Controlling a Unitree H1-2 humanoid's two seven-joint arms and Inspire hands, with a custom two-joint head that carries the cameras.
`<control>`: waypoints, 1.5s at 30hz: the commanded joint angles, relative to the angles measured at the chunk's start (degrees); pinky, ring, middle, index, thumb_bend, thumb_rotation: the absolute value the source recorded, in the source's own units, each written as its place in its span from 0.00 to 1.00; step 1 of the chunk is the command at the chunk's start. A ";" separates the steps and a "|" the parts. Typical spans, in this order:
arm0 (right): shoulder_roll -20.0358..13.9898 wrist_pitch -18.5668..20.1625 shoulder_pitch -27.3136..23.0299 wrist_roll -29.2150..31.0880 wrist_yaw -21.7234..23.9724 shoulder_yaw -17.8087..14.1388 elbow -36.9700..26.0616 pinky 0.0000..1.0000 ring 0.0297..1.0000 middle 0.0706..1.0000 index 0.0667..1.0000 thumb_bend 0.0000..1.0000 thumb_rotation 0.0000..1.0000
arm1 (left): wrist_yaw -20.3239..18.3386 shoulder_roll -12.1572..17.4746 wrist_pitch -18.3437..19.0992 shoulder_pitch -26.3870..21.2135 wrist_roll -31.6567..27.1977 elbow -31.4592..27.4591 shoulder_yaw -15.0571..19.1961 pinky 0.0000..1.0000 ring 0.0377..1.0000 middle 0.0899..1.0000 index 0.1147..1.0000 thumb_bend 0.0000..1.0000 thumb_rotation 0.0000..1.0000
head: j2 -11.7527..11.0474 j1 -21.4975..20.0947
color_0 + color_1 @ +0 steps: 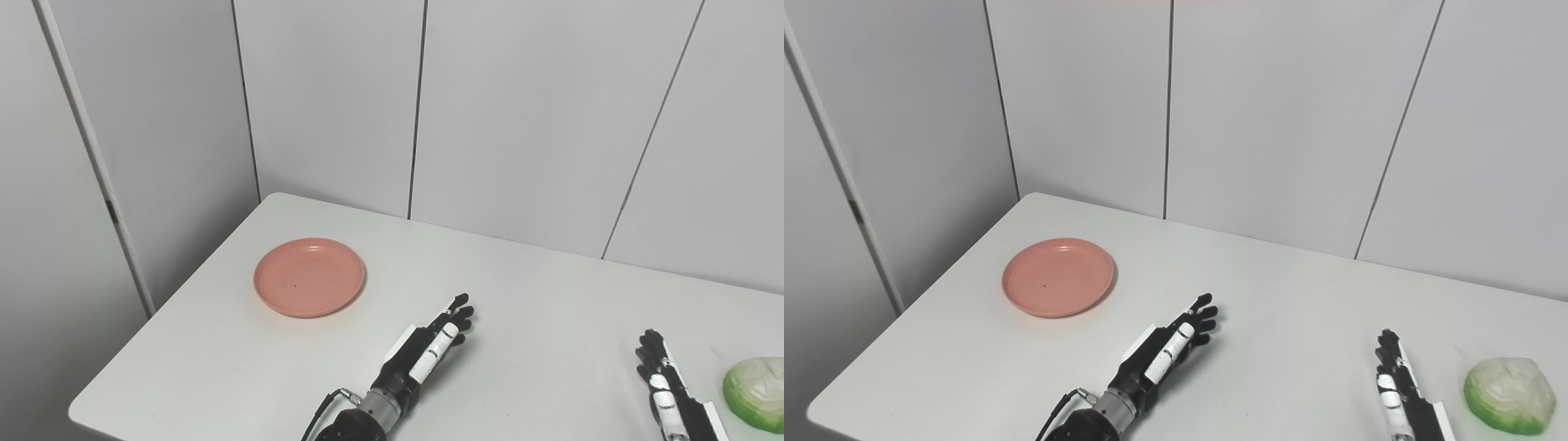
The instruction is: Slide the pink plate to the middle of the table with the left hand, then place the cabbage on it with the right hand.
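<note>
Pink plate [309,277] sits near the counter's [527,294] far-left corner, untouched, up-left of the left robot hand [432,346], empty with fingers extended. Right robot hand [1399,383], also empty and extended, waits beside the cabbage [1510,395].

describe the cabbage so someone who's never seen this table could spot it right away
Start at the white table and go to its near right edge, far from the pink plate at the left. The cabbage lies there, just right of the right hand and not touching it. It is the only rounded, lumpy thing there, pale whitish on top and bright green around its base.
</note>
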 commanded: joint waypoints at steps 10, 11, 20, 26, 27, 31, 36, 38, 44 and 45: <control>-0.84 -2.49 1.35 1.93 2.18 0.07 4.33 1.00 0.99 0.99 0.98 0.20 1.00 | 0.85 1.19 3.14 -6.27 -2.46 -10.11 3.65 0.90 0.93 0.95 0.94 0.50 1.00 | 0.45 0.77; -0.94 -3.29 1.24 2.37 2.50 0.04 4.79 1.00 0.99 0.99 0.98 0.19 1.00 | 0.85 1.39 3.56 -6.58 -2.58 -11.04 4.03 0.90 0.93 0.95 0.94 0.50 1.00 | 0.61 0.99; -1.38 -3.00 0.99 0.94 2.04 0.35 4.35 1.00 0.99 0.98 0.98 0.18 1.00 | 1.81 3.66 5.89 -9.27 -5.60 -17.42 8.04 0.93 0.94 0.95 0.94 0.47 1.00 | 0.75 1.57; -1.43 -1.39 1.49 0.41 1.78 0.40 2.82 1.00 1.00 0.99 0.98 0.18 1.00 | 4.95 4.93 4.65 -11.23 -5.66 -18.95 11.69 0.92 0.93 0.93 0.91 0.48 1.00 | 1.12 2.04; -1.41 -0.74 1.58 0.46 1.79 0.38 2.33 1.00 1.00 0.99 0.98 0.18 1.00 | 5.55 5.30 4.45 -11.58 -5.56 -18.81 12.34 0.92 0.93 0.93 0.91 0.47 1.00 | 1.12 2.04; -1.41 0.10 1.81 0.22 1.58 0.34 1.47 1.00 1.00 0.99 0.98 0.18 1.00 | 6.96 7.32 4.25 -12.56 -5.29 -17.96 14.66 0.93 0.93 0.94 0.92 0.49 1.00 | 1.17 2.34; -1.09 0.63 1.87 0.76 1.55 0.12 1.03 1.00 0.99 0.98 0.98 0.23 1.00 | 9.50 9.30 2.89 -13.46 -5.14 -16.63 17.53 0.92 0.92 0.93 0.91 0.46 0.99 | 1.27 2.35; -0.88 0.91 1.87 0.95 1.44 -0.02 1.06 1.00 0.98 0.98 0.98 0.20 1.00 | 9.75 10.66 2.46 -13.71 -5.02 -15.99 18.23 0.92 0.92 0.93 0.91 0.46 1.00 | 1.26 2.30; -0.87 1.18 2.11 0.30 1.22 0.10 0.31 1.00 0.99 0.98 0.98 0.16 1.00 | 11.63 13.90 0.59 -14.79 -4.62 -11.86 20.85 0.89 0.90 0.92 0.91 0.46 1.00 | 1.36 2.85; -0.82 1.14 2.11 0.60 1.31 0.01 0.37 1.00 0.99 0.98 0.98 0.16 1.00 | 11.92 14.19 0.05 -14.99 -4.71 -11.13 21.21 0.88 0.90 0.92 0.91 0.45 1.00 | 1.30 3.08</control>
